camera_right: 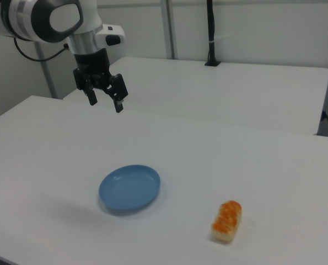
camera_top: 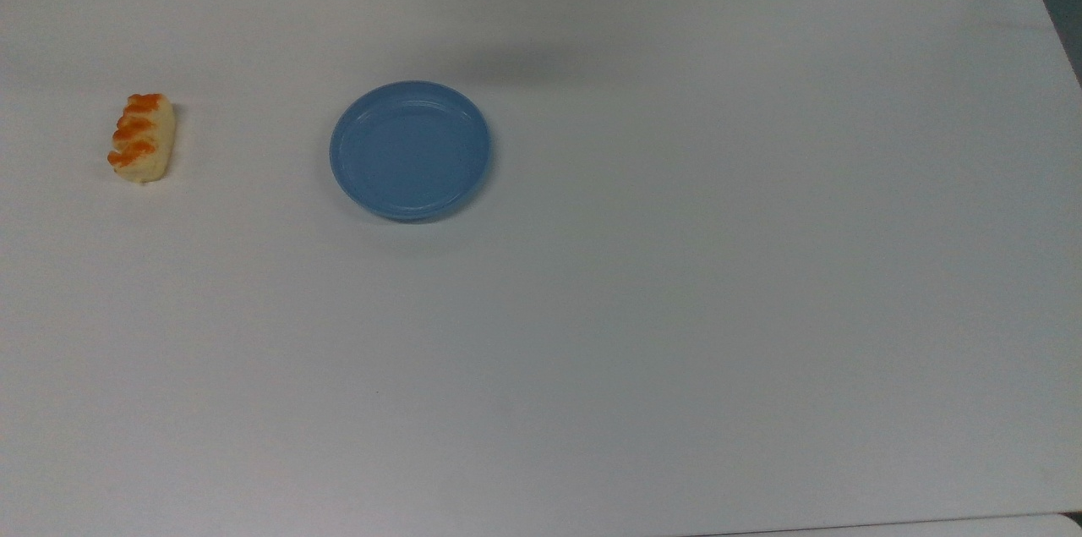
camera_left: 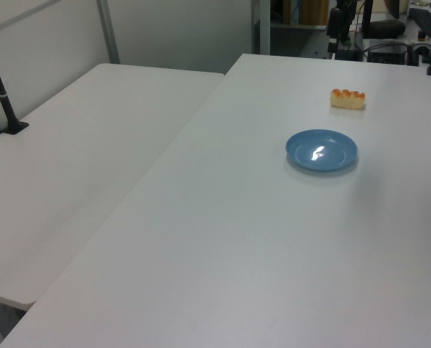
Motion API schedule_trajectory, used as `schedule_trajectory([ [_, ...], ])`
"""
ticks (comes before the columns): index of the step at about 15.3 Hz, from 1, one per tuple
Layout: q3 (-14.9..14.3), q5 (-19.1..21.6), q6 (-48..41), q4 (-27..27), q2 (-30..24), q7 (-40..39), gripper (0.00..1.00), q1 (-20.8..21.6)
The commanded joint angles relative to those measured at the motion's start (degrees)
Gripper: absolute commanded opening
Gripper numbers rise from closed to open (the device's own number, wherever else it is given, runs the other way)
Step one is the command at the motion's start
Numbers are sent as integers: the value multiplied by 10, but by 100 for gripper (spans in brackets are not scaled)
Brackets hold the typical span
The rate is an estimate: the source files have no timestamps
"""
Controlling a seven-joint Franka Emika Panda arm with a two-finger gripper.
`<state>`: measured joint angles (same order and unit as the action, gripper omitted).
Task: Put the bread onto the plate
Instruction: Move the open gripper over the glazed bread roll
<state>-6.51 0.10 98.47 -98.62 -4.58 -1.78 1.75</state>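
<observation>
Black tool (camera_right: 105, 101) aloft, fingers spread, empty, touching nothing.

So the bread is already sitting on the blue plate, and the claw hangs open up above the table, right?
Not quite. The bread lies on the table, apart from the empty blue plate, as the right view shows. The claw does hang open above the table.

Plain blue plate (camera_top: 410, 150); pale-yellow bread (camera_top: 142, 137), orange-brown ridges

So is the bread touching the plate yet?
Apart. The top view shows a wide strip of bare table between the bread and the plate; the right view shows the same gap.
</observation>
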Motion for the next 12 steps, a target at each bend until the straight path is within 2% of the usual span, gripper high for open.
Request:
schedule_trajectory([
  [1,-9,-3,-12,20,15,-9,100,2],
  [3,-9,-15,-36,27,13,-26,100,-9],
  [4,-10,-27,-54,33,13,-59,100,-18],
  [7,-10,-29,-59,41,14,-147,100,-53],
  [12,-10,-33,0,41,36,-154,100,-120],
])
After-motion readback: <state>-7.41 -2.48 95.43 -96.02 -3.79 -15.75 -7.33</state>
